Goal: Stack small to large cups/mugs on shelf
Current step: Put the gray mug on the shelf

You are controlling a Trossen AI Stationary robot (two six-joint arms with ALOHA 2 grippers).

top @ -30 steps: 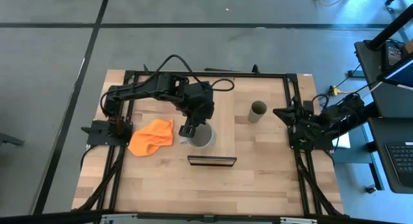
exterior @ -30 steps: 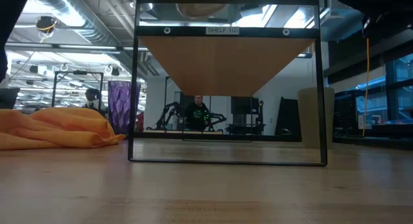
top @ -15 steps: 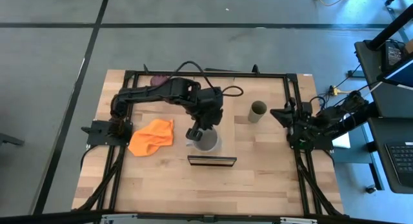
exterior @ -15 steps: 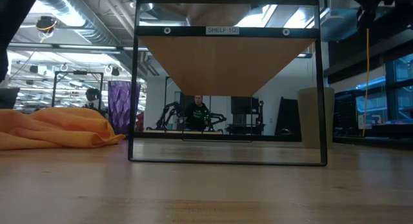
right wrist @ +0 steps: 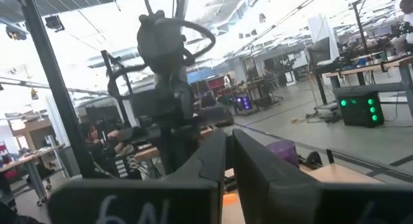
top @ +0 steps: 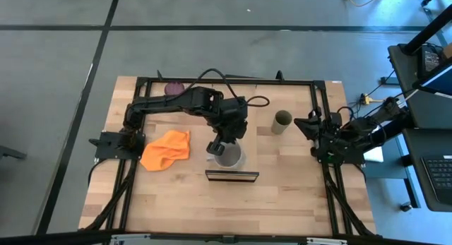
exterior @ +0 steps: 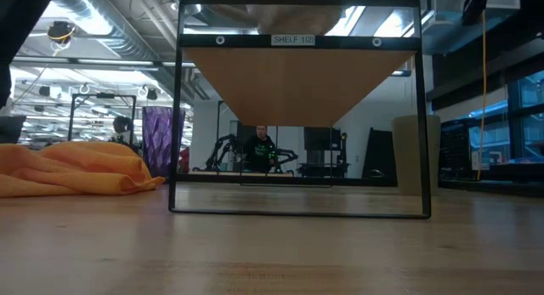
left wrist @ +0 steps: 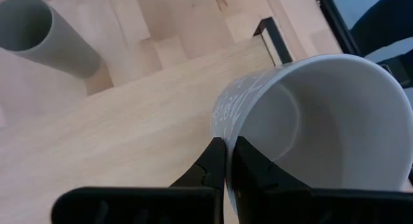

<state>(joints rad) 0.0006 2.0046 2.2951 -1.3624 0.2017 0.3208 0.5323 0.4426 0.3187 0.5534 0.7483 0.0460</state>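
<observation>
My left gripper (top: 215,146) is shut on the wide grey mug (top: 228,156), over the light-wood shelf plank (left wrist: 129,121) just behind its dark front edge (top: 232,176). I cannot tell whether the mug's base touches the plank. The olive-green cup (top: 282,121) stands upright on the table to the right; it also shows in the left wrist view (left wrist: 39,30). The purple tumbler (top: 171,87) stands at the far edge. My right gripper (top: 302,123) waits shut, near the olive cup's right side. My left gripper pinches the mug's wall at its rim (left wrist: 227,130), one finger (left wrist: 255,175) inside the mug and one finger (left wrist: 208,166) outside. The fingers come from above, pointing down. The mug stays upright, mouth up.
An orange cloth (top: 166,150) lies crumpled on the table left of the mug. The shelf's dark frame (exterior: 174,116) stands near the table's middle, with the plank on top (exterior: 297,74). Black arm rails run along both table sides.
My left gripper has carried the grey mug toward the table's right and near edges, away from the orange cloth and over the shelf plank. The mug has stayed upright in the same hold.
</observation>
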